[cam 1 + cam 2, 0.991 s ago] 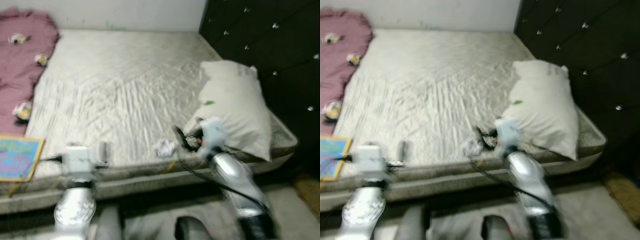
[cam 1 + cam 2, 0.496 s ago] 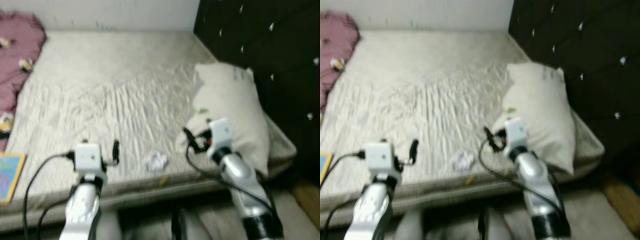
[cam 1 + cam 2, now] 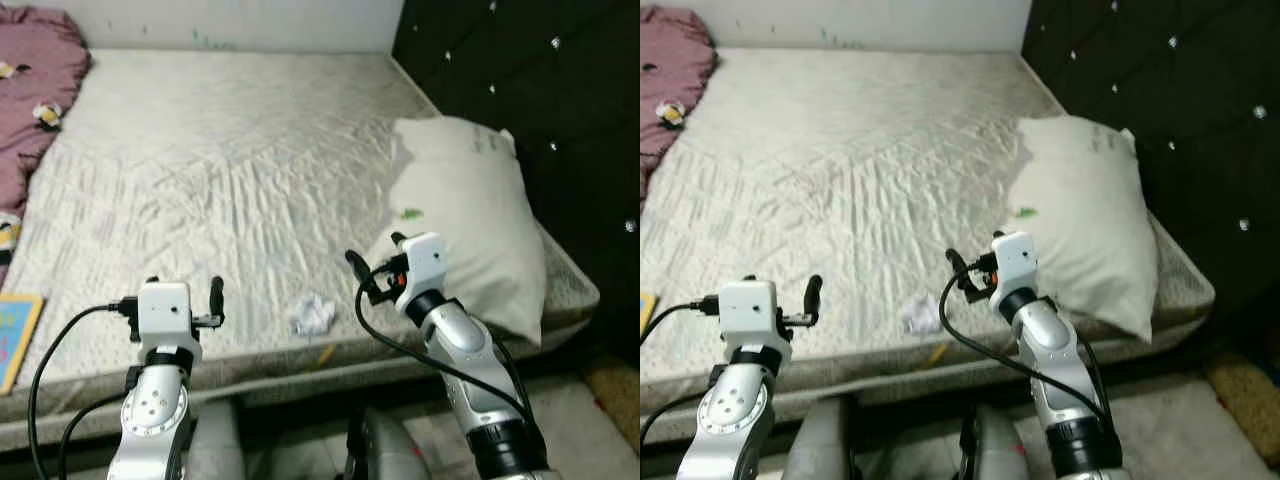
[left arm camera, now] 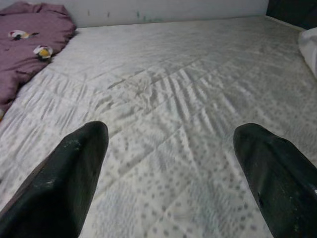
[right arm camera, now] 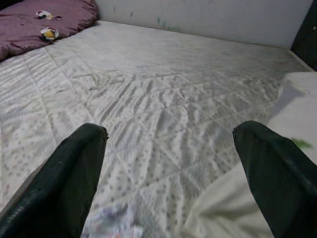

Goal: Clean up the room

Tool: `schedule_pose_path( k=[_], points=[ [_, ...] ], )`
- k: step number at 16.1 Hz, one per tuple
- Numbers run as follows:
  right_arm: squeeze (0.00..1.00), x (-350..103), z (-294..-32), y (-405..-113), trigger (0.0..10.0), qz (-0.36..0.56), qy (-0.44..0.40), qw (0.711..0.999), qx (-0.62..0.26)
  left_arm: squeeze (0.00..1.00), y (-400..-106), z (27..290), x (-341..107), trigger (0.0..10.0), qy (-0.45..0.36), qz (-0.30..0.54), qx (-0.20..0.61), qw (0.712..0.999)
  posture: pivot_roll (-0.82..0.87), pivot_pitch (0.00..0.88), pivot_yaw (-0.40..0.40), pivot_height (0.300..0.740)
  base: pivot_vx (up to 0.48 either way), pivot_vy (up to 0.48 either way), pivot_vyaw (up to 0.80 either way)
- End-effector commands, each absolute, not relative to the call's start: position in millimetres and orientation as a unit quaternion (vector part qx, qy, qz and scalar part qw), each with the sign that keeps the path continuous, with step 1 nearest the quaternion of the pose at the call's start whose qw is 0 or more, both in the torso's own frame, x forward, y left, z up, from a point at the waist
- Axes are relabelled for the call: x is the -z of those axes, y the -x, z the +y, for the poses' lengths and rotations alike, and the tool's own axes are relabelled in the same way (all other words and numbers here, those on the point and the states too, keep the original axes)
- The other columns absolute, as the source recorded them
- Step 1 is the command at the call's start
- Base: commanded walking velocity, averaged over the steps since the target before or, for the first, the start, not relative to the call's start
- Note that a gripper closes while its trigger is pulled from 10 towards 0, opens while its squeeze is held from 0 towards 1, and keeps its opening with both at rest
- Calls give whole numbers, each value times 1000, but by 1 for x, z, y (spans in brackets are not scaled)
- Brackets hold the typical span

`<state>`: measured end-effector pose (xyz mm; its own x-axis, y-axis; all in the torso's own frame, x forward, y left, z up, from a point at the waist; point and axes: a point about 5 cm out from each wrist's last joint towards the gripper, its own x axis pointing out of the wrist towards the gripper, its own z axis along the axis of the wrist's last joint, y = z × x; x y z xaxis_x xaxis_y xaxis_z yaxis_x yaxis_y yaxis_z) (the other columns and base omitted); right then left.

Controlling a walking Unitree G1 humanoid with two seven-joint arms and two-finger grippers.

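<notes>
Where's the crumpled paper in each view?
Left eye: paper on the mattress near its front edge, between the two hands.
Right eye: same spot, left of the right hand.
Left wrist: not in it.
Right wrist: at the frame edge, between the fingers.
Shared landmark: the pillow, right of the paper.

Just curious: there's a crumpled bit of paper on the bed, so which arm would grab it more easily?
Probably the right gripper: it hangs open nearer the crumpled paper than the left gripper, which is also open.
</notes>
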<state>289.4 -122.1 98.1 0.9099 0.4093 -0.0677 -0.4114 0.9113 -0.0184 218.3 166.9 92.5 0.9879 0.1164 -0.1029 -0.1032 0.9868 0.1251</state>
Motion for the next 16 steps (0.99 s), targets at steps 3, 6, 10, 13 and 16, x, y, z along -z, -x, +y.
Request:
schedule_pose_path(
  k=[3,6,10,13,16],
  points=[
    [0,-96,-124,-289,10000,33,16,978,-207,0,-216,172,-89,10000,-71,72,-78,992,52,0,-92,536,0,0,0],
    [0,-95,-122,-290,10000,40,26,975,-218,0,-215,179,-87,10000,-80,79,-106,988,55,0,-93,536,0,0,0],
    [0,-96,-118,-292,10000,35,36,971,-236,0,-214,179,-88,10000,-82,83,-108,987,68,0,-95,536,0,0,550],
    [0,-94,-115,-294,10000,38,39,968,-244,0,-210,179,-89,10000,-77,85,-101,988,72,7,-96,536,0,0,252],
    [0,-94,-114,-294,10000,38,41,968,-246,0,-209,178,-90,10000,-69,80,-91,990,73,5,-97,536,91,0,0]
  ],
)
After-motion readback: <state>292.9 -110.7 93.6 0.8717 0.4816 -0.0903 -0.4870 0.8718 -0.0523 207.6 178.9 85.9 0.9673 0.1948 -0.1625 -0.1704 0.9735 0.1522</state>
